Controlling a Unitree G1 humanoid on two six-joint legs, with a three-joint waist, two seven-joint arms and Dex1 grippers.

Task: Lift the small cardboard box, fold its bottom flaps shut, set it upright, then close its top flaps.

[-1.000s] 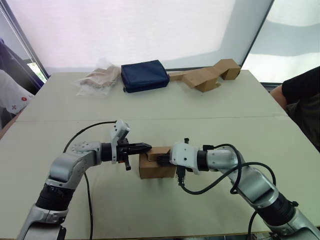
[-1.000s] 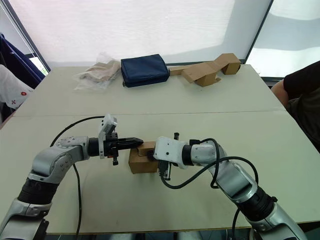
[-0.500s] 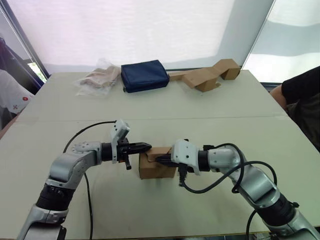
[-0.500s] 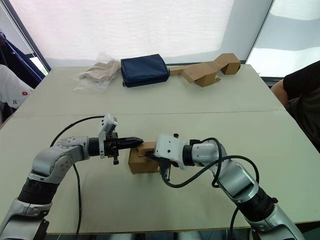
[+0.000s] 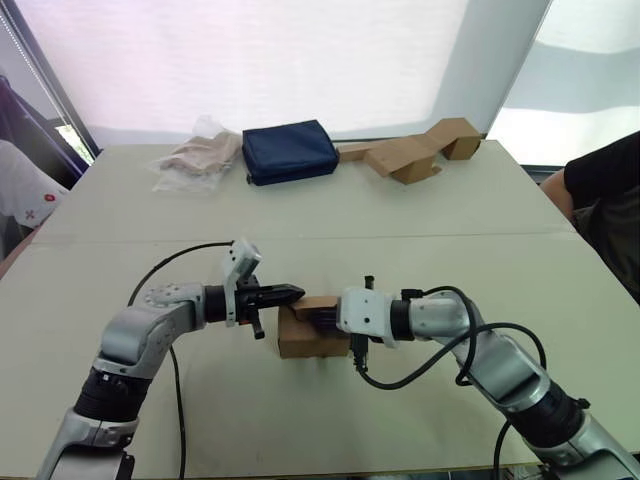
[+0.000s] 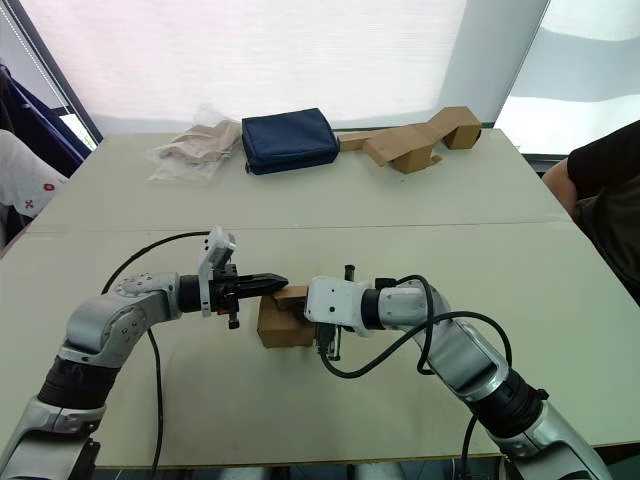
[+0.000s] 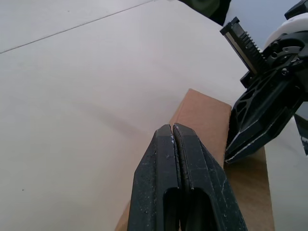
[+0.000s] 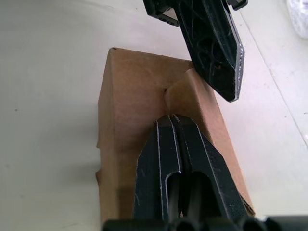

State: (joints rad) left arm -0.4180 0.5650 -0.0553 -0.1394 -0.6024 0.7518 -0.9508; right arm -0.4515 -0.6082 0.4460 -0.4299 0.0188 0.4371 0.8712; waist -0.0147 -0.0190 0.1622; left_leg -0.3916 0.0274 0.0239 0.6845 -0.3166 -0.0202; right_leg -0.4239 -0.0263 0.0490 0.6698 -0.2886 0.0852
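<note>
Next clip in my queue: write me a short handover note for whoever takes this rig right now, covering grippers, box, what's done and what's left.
Left gripper: shut, holding nothing, tips over the top of the small cardboard box from the robot's left.
Right gripper: shut, holding nothing, tips pressed on the box's top where a flap is curling.
Box: sits on the table around the middle of its front half, between the two grippers, not lifted.
Done: both grippers are at the box top. Whether the bottom flaps are folded cannot be seen.
Left: check the bottom, then flatten and close the top flaps fully.
Also on the table, at its far edge: navy pouch, loose cardboard pieces.
</note>
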